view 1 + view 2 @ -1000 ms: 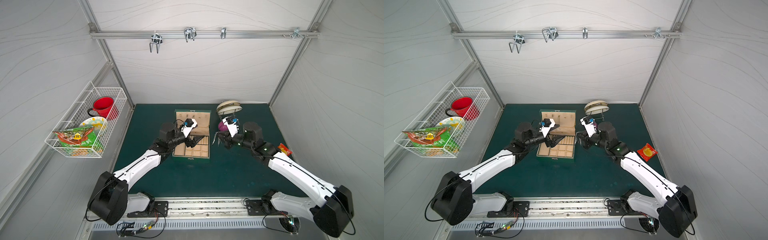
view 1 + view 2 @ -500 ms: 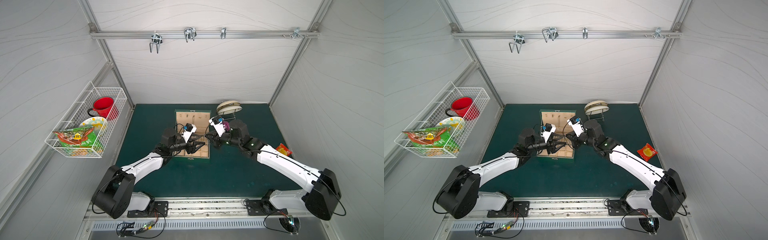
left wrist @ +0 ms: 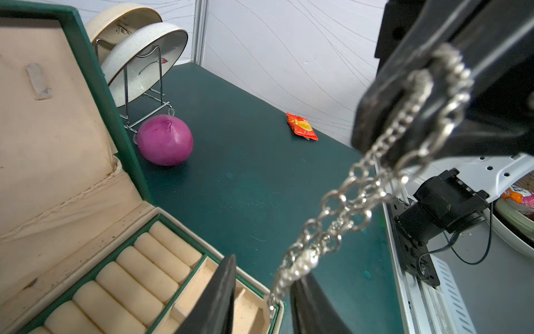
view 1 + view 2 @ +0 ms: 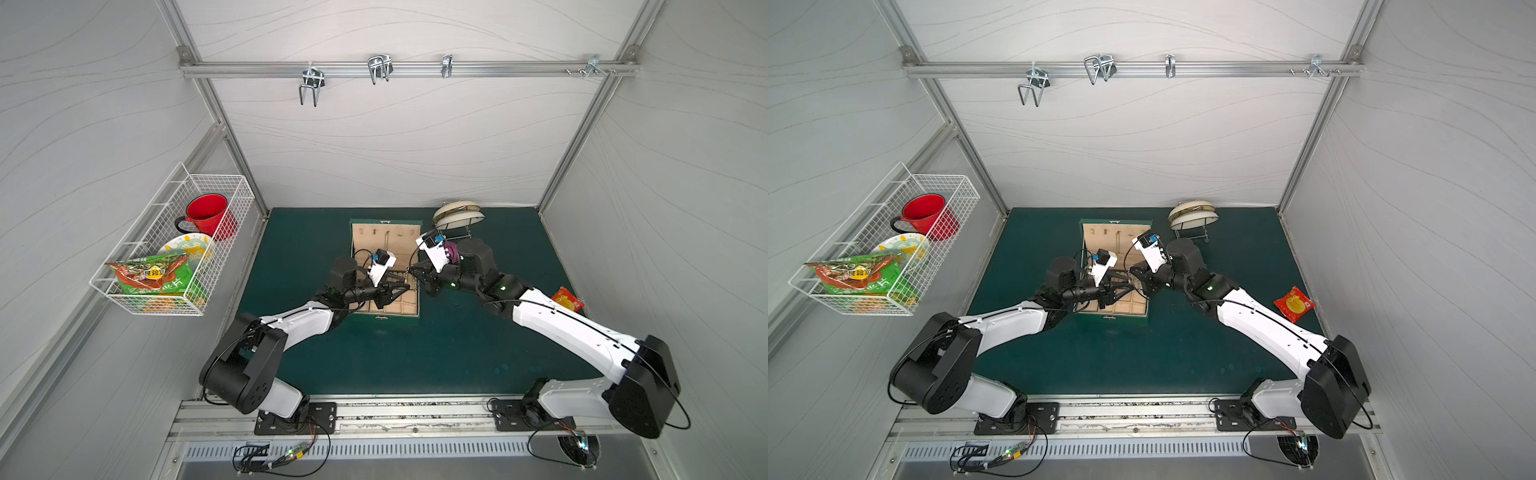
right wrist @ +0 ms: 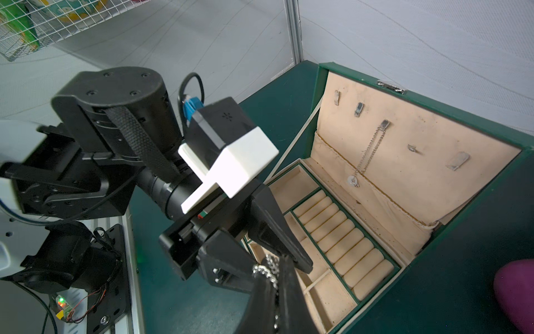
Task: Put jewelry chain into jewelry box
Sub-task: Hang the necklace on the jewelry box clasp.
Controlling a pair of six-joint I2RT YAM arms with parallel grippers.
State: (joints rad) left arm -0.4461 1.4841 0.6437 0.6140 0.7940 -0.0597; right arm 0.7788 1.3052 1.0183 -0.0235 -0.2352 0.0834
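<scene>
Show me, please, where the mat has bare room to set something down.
Widest: the mat between the box and the front rail. Also the strip left of the box, and the back corner right of the bowls. Crowded: the box's right side, where left claw and right claw meet at the chain, with the ball nearby.

Your right hand (image 5: 273, 277) swings in from beside the plate rack (image 4: 457, 216) to the right edge of the jewelry box (image 4: 384, 320), bringing the jewelry chain (image 3: 341, 214) with it. Your left hand (image 3: 264, 269) leaves the back of the box and comes forward to meet it. Its fingers (image 3: 219, 295) now sit either side of the hanging chain.
</scene>
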